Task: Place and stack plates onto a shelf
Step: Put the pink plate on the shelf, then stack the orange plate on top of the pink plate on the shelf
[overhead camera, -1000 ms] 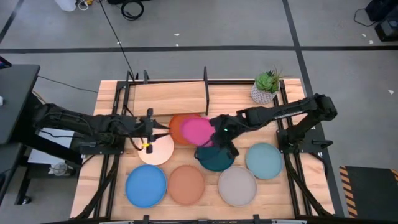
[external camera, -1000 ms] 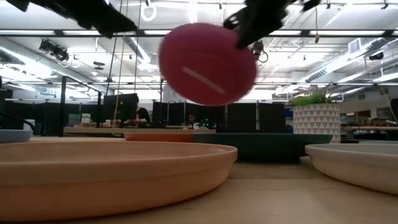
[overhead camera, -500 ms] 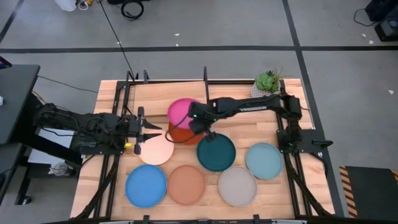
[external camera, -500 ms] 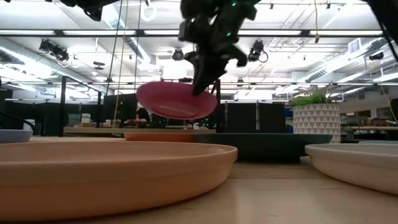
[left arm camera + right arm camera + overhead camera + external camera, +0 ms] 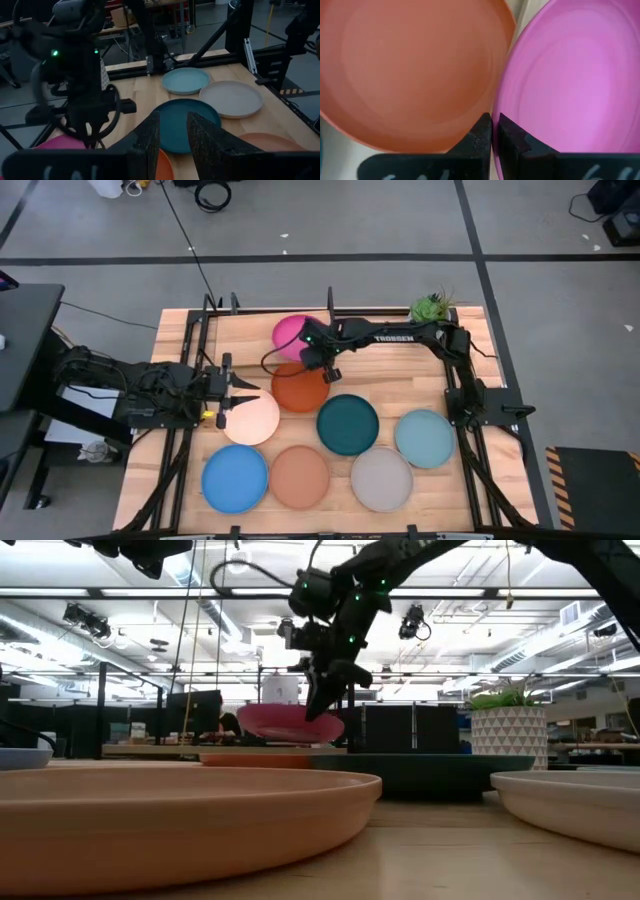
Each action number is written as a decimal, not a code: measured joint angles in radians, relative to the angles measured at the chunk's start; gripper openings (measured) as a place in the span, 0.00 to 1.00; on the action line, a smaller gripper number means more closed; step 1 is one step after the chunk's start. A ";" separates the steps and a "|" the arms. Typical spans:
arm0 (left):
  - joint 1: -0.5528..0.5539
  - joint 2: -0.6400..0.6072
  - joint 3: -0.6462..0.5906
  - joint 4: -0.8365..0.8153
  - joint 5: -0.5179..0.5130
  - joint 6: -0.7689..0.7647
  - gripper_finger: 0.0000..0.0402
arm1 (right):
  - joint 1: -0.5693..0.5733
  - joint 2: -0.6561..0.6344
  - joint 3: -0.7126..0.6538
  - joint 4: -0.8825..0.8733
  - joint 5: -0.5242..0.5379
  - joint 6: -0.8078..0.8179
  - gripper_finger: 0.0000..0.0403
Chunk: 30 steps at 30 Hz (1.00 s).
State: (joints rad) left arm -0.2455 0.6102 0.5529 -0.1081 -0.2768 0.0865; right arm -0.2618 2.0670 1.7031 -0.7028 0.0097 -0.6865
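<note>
The magenta plate (image 5: 291, 334) hangs nearly level over the right part of the shelf (image 5: 245, 332), a light board with black posts at the table's far side. My right gripper (image 5: 316, 352) is shut on that plate's rim. The low view shows the magenta plate (image 5: 290, 723) above the orange plate (image 5: 255, 756). The orange plate (image 5: 300, 387) lies flat just near of the shelf. My left gripper (image 5: 240, 392) hovers open over the far edge of the cream plate (image 5: 250, 419). Dark teal (image 5: 347, 424), pale teal (image 5: 424, 437), blue (image 5: 235, 478), terracotta (image 5: 300, 476) and grey (image 5: 381, 479) plates lie flat on the table. My right gripper pinches the magenta plate's rim (image 5: 499, 107) between its two fingers (image 5: 481, 134), on the plate's right near side. The fingers slant down at it from the table's right side. The plate sits almost level below the fingers. I cannot tell whether it touches the shelf board.
A potted plant (image 5: 428, 320) stands at the far right corner, beside the right arm. A black shelf post (image 5: 330, 310) rises close to the right gripper. Bare tabletop (image 5: 400, 385) shows right of the orange plate.
My right gripper has carried the magenta plate from above the orange and dark teal plates toward the far edge and left, then down over the shelf. The plate has tipped from steeply tilted to nearly level. My left gripper has drawn back slightly to the left.
</note>
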 joint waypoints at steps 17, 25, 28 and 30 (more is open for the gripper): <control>0.000 0.000 0.000 -0.002 0.000 -0.018 0.26 | -0.017 0.005 -0.001 0.006 0.060 0.011 0.21; 0.000 0.065 0.000 -0.109 0.000 -0.028 0.26 | 0.066 -0.074 -0.001 -0.151 0.116 0.166 0.27; -0.002 0.153 0.000 -0.108 0.001 -0.030 0.26 | 0.093 -0.110 -0.001 -0.171 0.063 0.235 0.27; -0.005 0.201 0.000 -0.097 0.001 -0.030 0.26 | 0.108 -0.131 -0.001 -0.156 0.016 0.269 0.26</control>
State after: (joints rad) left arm -0.2510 0.8114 0.5526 -0.2053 -0.2761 0.0566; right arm -0.1536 1.9358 1.7021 -0.8585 0.0256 -0.4180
